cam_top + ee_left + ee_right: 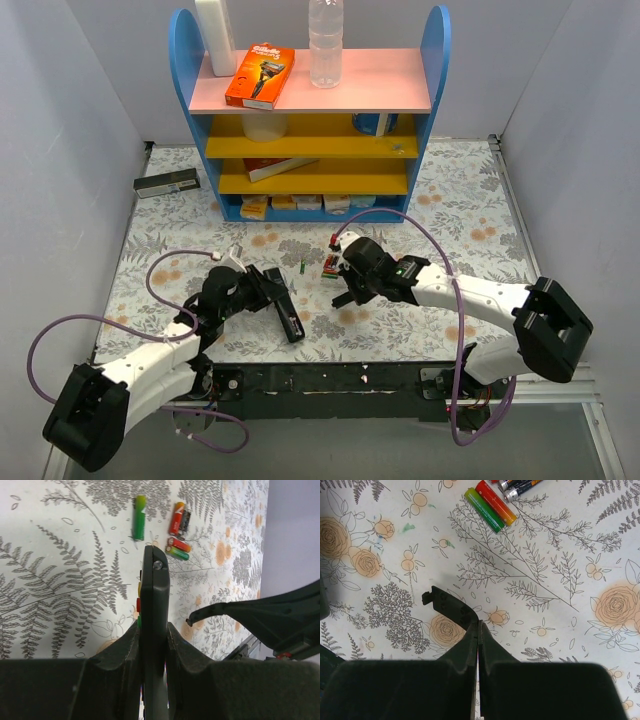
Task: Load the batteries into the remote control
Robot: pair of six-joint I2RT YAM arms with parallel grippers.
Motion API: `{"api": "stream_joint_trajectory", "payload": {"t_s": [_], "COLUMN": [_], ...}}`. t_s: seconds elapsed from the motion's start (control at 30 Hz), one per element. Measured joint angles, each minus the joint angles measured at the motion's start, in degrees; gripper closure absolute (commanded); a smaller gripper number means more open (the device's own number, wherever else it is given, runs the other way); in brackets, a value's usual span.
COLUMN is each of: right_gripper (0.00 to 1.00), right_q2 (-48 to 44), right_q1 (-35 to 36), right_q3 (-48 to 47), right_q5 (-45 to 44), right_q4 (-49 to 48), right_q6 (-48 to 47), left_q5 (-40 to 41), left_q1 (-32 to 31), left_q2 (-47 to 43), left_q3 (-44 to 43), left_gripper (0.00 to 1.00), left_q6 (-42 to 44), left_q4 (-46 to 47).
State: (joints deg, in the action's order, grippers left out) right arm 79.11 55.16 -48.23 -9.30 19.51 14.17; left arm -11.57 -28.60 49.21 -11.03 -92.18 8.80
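My left gripper (262,287) (153,630) is shut on the remote control (286,308) (154,600), a slim black bar held edge-on above the table. Beyond its tip lie the batteries (330,266): a thin green one (139,517) apart, a red one (176,519) beside a dark one (185,521), and a red-and-green pair (178,549). My right gripper (346,294) (480,625) hovers just right of the remote. It is shut on a thin curved black plate (448,607) (225,611) that sticks out past its fingertips. The green (484,503) and red (496,502) batteries lie ahead of it.
A blue shelf unit (310,120) stands at the back with an orange box (260,75), a clear bottle (325,40) and small packs. A dark flat box with a pale label (166,183) lies at the back left. The cloth is floral.
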Motion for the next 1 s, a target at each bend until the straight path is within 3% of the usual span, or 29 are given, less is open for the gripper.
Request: {"api": "stream_joint_trajectory", "payload": {"t_s": [0.13, 0.23, 0.37, 0.53, 0.83, 1.0], "right_gripper": [0.99, 0.99, 0.99, 0.99, 0.99, 0.99], "right_q2": [-0.15, -1.01, -2.47, -3.43, -4.02, -5.88], "right_q1": [0.00, 0.00, 0.00, 0.00, 0.00, 0.00], "right_q3": [0.76, 1.25, 1.27, 1.27, 0.96, -0.13], "right_q5": [0.02, 0.02, 0.00, 0.02, 0.02, 0.28], "right_q4": [-0.70, -1.05, -1.70, -2.34, -2.97, -3.50], "right_q6": [0.72, 0.96, 1.11, 1.09, 0.66, 0.42], "left_q5": [2.95, 5.53, 8.90, 13.92, 23.50, 23.98], "left_q1": [-0.02, 0.00, 0.00, 0.00, 0.00, 0.00], "left_q2": [2.95, 3.19, -0.39, -8.46, -18.40, -20.98], "left_q3": [1.64, 3.37, 5.31, 5.49, -2.05, -8.00], "left_gripper": [0.81, 0.64, 0.31, 0.04, 0.02, 0.02], "left_q6": [-1.97, -4.07, -6.27, -8.07, -9.88, -5.18], "left_q4": [3.10, 3.98, 1.86, -4.74, -26.08, -31.47]}}
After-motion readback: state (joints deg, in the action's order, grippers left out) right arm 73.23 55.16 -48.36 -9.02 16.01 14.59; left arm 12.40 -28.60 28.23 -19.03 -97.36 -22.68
